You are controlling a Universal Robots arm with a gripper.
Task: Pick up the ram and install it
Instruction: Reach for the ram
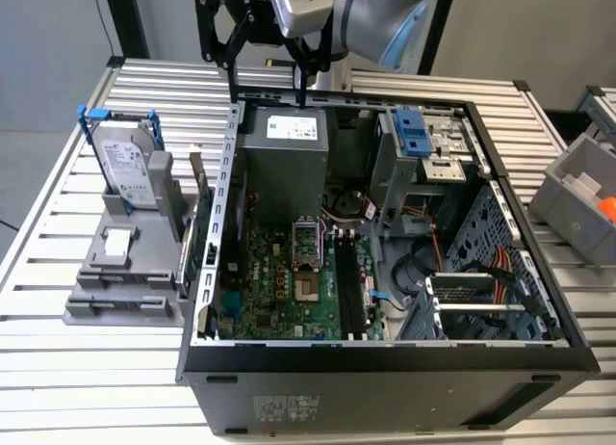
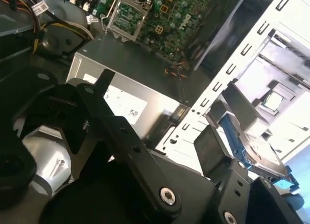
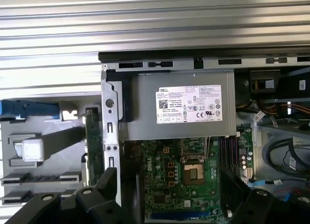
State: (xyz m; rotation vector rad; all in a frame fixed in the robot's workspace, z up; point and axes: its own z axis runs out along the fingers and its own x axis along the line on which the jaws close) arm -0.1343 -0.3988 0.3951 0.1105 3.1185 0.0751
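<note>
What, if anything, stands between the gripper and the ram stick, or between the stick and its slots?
Nothing visible blocks the open gripper, which hangs above the case, from the ram, standing on edge in the grey holder outside it. The case's side wall stands between the ram and the black motherboard slots.

Exterior view: elevated, moderate distance, looking down into the open computer case (image 1: 385, 387) on the worktop (image 1: 96, 368). First wrist view: overhead, facing straight down. Second wrist view: close, oblique. All three share the power supply (image 1: 284, 156) (image 2: 131, 83) (image 3: 181, 105) and motherboard (image 1: 279, 281) (image 2: 160, 15) (image 3: 164, 175).
</note>
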